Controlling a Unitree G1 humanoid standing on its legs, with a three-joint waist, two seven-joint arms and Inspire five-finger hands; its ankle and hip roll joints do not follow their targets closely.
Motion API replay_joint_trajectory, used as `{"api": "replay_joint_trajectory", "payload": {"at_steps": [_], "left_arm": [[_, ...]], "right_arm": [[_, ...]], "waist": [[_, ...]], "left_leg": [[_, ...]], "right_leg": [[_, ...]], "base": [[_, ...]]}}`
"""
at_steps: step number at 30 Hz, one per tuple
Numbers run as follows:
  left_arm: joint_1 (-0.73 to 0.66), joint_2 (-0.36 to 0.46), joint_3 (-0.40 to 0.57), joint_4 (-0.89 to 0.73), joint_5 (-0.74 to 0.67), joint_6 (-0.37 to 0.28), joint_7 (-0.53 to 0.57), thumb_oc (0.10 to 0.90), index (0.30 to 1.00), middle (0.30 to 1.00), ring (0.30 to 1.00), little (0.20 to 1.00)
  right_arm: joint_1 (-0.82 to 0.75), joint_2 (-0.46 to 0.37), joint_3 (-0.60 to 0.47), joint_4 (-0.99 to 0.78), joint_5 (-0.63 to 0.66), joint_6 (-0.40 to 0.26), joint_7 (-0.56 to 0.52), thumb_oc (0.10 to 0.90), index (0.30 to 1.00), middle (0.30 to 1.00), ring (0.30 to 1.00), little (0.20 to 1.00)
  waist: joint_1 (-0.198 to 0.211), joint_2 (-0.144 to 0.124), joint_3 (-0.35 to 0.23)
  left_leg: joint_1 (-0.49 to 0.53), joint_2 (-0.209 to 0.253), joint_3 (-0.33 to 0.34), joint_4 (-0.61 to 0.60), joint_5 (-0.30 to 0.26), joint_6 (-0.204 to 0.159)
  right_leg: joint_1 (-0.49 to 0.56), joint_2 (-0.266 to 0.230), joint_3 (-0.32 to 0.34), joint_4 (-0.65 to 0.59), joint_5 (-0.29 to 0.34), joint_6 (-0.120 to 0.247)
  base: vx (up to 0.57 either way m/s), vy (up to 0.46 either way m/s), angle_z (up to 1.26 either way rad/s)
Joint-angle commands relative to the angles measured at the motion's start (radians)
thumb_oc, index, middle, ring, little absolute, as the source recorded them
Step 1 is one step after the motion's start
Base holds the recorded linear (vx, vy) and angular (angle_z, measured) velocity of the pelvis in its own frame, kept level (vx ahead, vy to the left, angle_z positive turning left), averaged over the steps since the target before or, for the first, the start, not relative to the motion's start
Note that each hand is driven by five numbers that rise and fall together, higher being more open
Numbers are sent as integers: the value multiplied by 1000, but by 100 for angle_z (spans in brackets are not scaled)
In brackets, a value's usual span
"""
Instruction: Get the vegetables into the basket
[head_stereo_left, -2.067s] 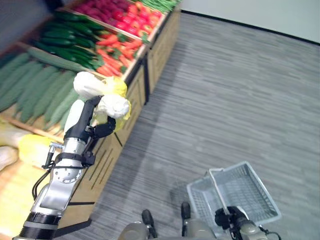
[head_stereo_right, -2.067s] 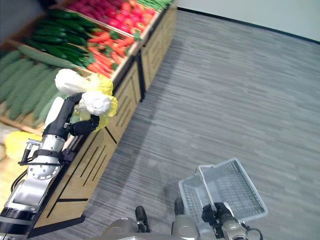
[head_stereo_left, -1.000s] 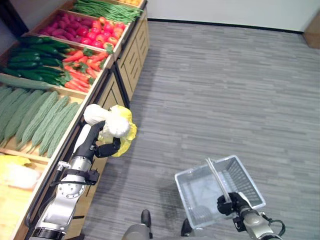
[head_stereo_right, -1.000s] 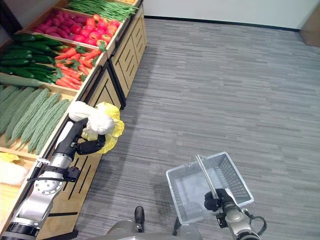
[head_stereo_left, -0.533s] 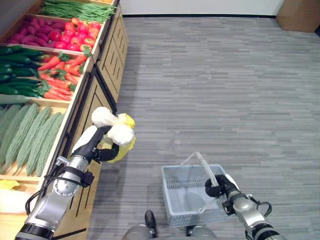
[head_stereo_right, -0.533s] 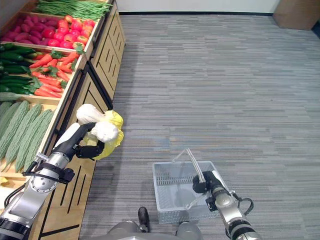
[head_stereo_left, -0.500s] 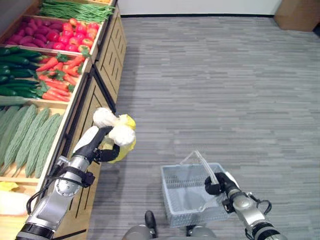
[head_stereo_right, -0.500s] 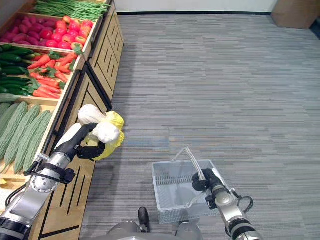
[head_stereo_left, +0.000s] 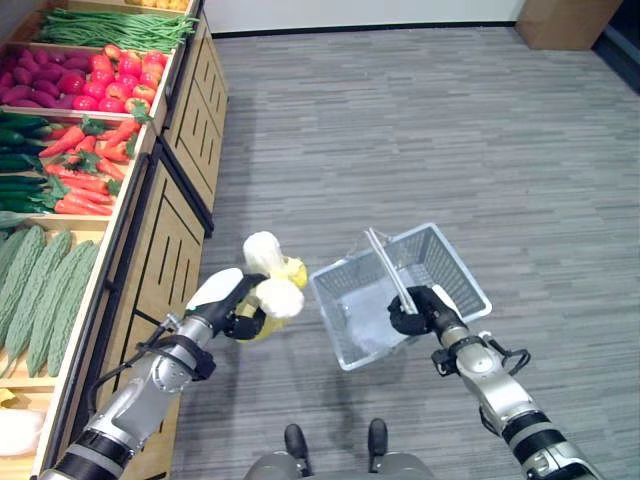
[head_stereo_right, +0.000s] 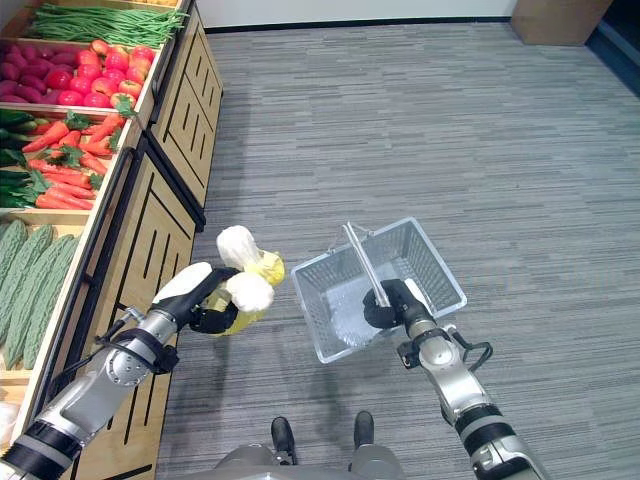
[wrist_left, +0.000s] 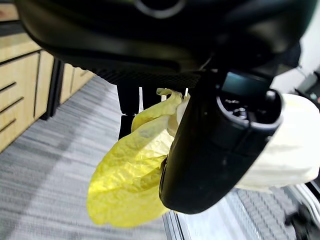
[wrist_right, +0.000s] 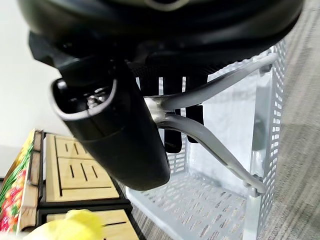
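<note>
Two white and yellow napa cabbages hang in the air just left of the basket, apart from its rim. My left hand (head_stereo_left: 232, 312) is shut on them, and the thumb (wrist_left: 215, 150) crosses their yellow leaves (wrist_left: 127, 182) in the left wrist view. The grey plastic basket (head_stereo_left: 462, 274) is raised off the floor and tilted, with nothing in it. My right hand (head_stereo_left: 416, 311) is shut on the basket's handle (wrist_right: 200, 131), which is pulled up above the basket's top.
A wooden produce stand (head_stereo_left: 170, 210) runs along the left, with green beans (head_stereo_left: 100, 28), red peppers (head_stereo_left: 60, 85), carrots (head_stereo_left: 90, 170), cucumbers (head_stereo_left: 15, 165) and bitter gourds (head_stereo_left: 40, 290). Grey carpet spreads to the right. A brown box (head_stereo_left: 565, 15) stands at the far right.
The camera has shifted. My right hand has lifted the basket up and towards the cabbages. My left hand has carried the cabbages away from the stand, close to the basket's left rim.
</note>
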Motion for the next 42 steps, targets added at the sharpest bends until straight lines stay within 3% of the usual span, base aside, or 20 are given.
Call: {"api": "replay_joint_trajectory", "payload": {"at_steps": [1, 5, 11, 15, 20, 26, 28, 34, 39, 40, 41, 42], "left_arm": [[-164, -27, -18, -2, 56, -77, 42, 400, 300, 300, 300, 300], [-242, -112, -132, 98, 100, -76, 44, 400, 300, 300, 300, 300], [-305, -166, -201, 130, 128, -83, 43, 400, 300, 300, 300, 300], [-345, -210, -246, 178, 131, -82, 32, 400, 300, 300, 300, 300], [-367, -299, -305, 360, 173, -62, 47, 400, 300, 300, 300, 300], [-371, -381, -317, 605, 200, -28, 92, 400, 300, 300, 300, 300], [-363, -402, -305, 693, 201, -16, 97, 400, 300, 300, 300, 300], [-375, -431, -306, 776, 205, -9, 88, 400, 300, 300, 300, 300], [-404, -435, -335, 790, 240, -12, 72, 400, 300, 300, 300, 300], [-407, -438, -339, 800, 245, -12, 69, 492, 429, 429, 429, 429], [-409, -438, -340, 795, 248, -12, 70, 900, 1000, 1000, 1000, 1000], [-409, -442, -337, 805, 248, -9, 68, 900, 1000, 1000, 1000, 1000]], "right_arm": [[-144, -4, 17, -169, -12, -106, -1, 400, 300, 300, 300, 300], [-174, -1, 99, -229, -57, -118, 18, 400, 300, 300, 300, 300], [-176, -2, 175, -214, -147, -112, 40, 400, 300, 300, 300, 300], [-160, 2, 209, -249, -131, -115, 72, 400, 300, 300, 300, 300], [-147, -3, 238, -343, -84, -132, 99, 400, 300, 300, 300, 300], [-125, -6, 239, -472, 38, -153, 109, 400, 300, 300, 300, 300], [-118, -8, 229, -535, 150, -156, 124, 400, 300, 300, 300, 300], [-105, -12, 248, -579, 351, -131, 183, 400, 300, 300, 300, 300], [-134, -45, 275, -624, 358, -122, 204, 400, 300, 300, 300, 300], [-132, -47, 277, -630, 358, -122, 207, 400, 300, 300, 300, 300], [-128, -49, 277, -631, 358, -121, 209, 400, 300, 300, 300, 300], [-125, -48, 277, -632, 358, -119, 211, 400, 300, 300, 300, 300]], "waist": [[1, 11, -41], [-20, 38, -36], [-34, 57, -33], [-48, 67, -27], [-68, 75, -22], [-83, 65, -16], [-87, 57, -14], [-85, 38, -17], [-83, 21, -23], [-84, 19, -24], [-83, 19, -25], [-83, 17, -27]], "left_leg": [[-5, -10, -19, 92, -142, 2], [-11, -13, -12, 85, -133, -5], [-14, -12, -5, 80, -129, -9], [-15, -12, -3, 79, -127, -11], [-14, -14, 2, 71, -123, -13], [-11, -11, 14, 69, -122, -14], [-8, -7, 17, 77, -128, -16], [-2, -2, 23, 80, -128, -18], [7, 0, 18, 79, -129, -18], [10, 0, 19, 79, -129, -18], [12, 1, 18, 79, -130, -18], [14, 1, 16, 80, -132, -17]], "right_leg": [[-37, -4, -15, 79, -105, 18], [-46, -3, -9, 71, -100, 17], [-53, -2, -4, 66, -97, 16], [-56, -4, -2, 67, -97, 18], [-61, -6, -1, 70, -97, 19], [-66, -4, 12, 73, -95, 18], [-64, -2, 12, 80, -100, 18], [-59, 0, 15, 84, -102, 15], [-50, 0, 9, 93, -107, 14], [-48, 1, 8, 94, -109, 14], [-47, 1, 9, 96, -111, 14], [-45, 0, 10, 98, -113, 14]], "base": [[2, -36, -1], [16, -56, -2], [14, -28, -5], [7, -8, -2], [9, -2, -1], [6, -1, -3], [18, 4, -9], [1, 1, -1], [2, 10, 3], [3, 11, 5], [0, 0, 0], [0, 0, 0]]}}
